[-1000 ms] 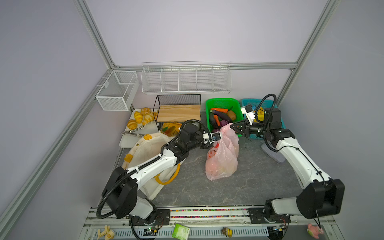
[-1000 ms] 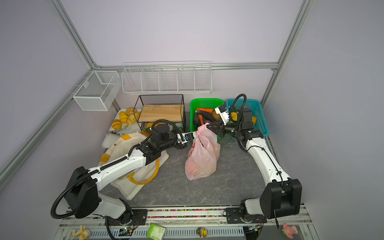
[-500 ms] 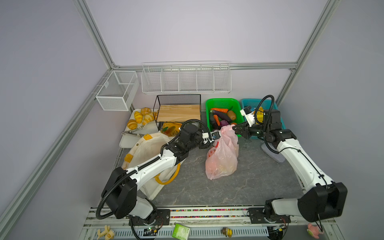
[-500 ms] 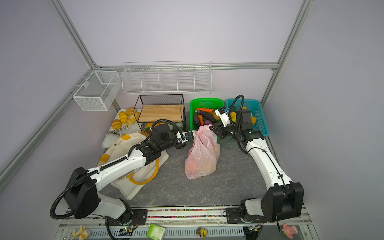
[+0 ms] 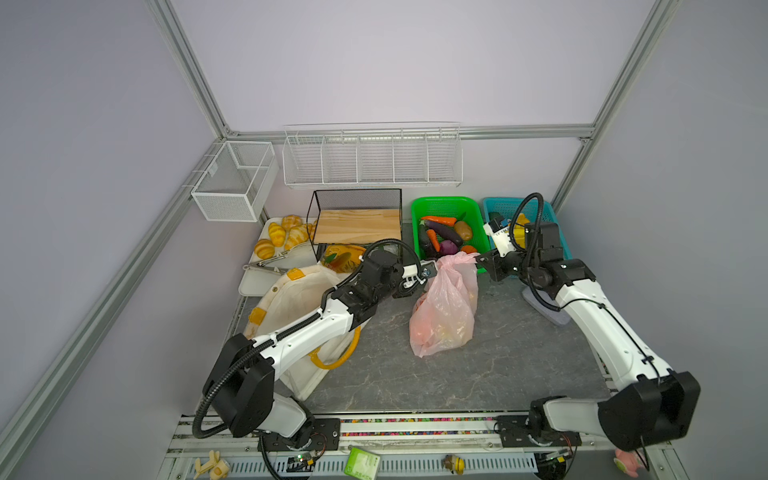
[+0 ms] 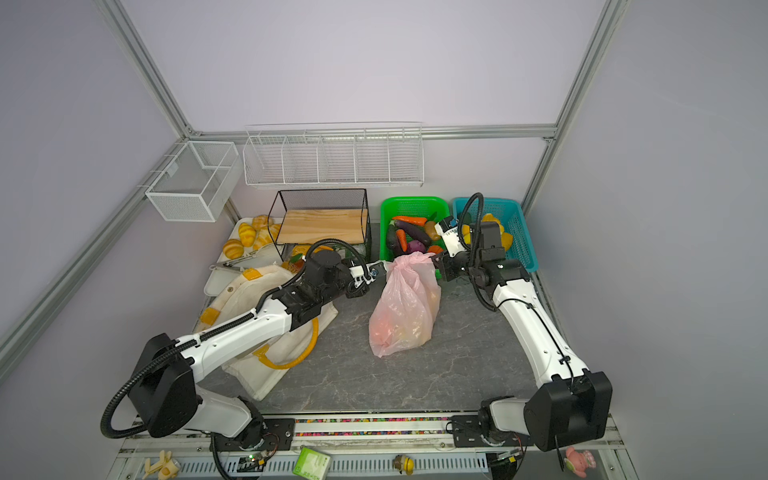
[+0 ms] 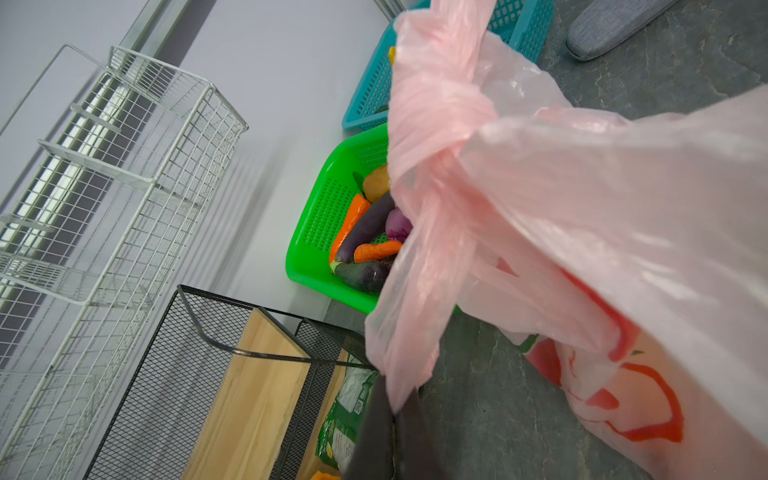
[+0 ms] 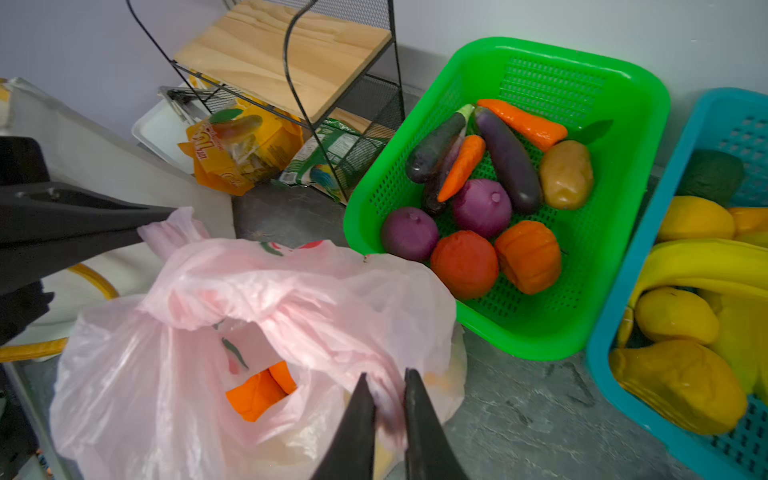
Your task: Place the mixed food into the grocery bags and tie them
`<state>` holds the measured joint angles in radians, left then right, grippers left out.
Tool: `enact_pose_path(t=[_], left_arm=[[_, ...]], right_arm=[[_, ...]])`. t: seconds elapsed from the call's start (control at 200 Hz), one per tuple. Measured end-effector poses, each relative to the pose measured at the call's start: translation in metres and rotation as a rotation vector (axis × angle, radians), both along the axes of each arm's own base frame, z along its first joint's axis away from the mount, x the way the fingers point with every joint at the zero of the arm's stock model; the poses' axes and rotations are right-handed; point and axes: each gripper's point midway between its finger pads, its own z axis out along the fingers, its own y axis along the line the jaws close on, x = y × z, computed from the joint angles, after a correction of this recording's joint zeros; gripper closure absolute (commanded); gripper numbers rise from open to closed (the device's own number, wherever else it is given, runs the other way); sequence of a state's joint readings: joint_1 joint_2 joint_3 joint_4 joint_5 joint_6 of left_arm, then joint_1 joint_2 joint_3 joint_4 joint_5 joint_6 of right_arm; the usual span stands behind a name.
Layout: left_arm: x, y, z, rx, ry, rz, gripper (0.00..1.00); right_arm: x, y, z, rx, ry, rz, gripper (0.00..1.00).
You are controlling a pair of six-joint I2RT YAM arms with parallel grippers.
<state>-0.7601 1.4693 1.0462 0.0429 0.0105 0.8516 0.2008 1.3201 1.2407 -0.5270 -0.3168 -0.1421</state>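
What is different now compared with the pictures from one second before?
The right gripper has moved to the right, pulling one handle of the pink bag. The left gripper stays shut on the other handle. Canvas tote and green basket have not moved.

The contents of the pink bag (image 5: pixel 444 316) are blurred by its translucent plastic in both top views, and only an unidentified orange shape (image 8: pixel 257 392) is glimpsed through its mouth in the right wrist view. The cream tote (image 5: pixel 291 296) is largely covered by the left arm (image 5: pixel 316 328), and the blue basket (image 5: pixel 552 216) is partly hidden behind the right arm (image 5: pixel 598 328). The left pincer (image 7: pixel 395 399) and right pincer (image 8: pixel 386 382) are cut off by their wrist views' edges.
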Motion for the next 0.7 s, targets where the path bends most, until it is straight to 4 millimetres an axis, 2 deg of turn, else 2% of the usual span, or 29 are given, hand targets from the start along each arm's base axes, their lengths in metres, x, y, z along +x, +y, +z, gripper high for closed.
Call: enact_pose_path(t=[0.24,0.365,0.505,0.575,0.7], left_arm=[[0.003,0.005,-0.018,0.046,0.035,0.012,1.0],[0.007,0.01,-0.023,0.064,0.04,0.026,1.0],[0.012,0.015,-0.037,0.095,0.067,0.038,1.0],[0.01,0.015,-0.047,0.112,0.095,0.028,1.0],[0.003,0.011,-0.052,0.105,0.134,-0.016,0.99]], right_arm=[[-0.003,-0.002,-0.007,-0.045,0.002,-0.031,0.9],[0.001,-0.015,-0.017,-0.098,0.009,-0.092,0.92],[0.001,-0.032,-0.039,-0.129,0.047,-0.144,0.92],[0.001,-0.03,-0.042,-0.124,0.047,-0.136,0.92],[0.001,-0.011,-0.036,-0.087,0.013,-0.075,0.92]])
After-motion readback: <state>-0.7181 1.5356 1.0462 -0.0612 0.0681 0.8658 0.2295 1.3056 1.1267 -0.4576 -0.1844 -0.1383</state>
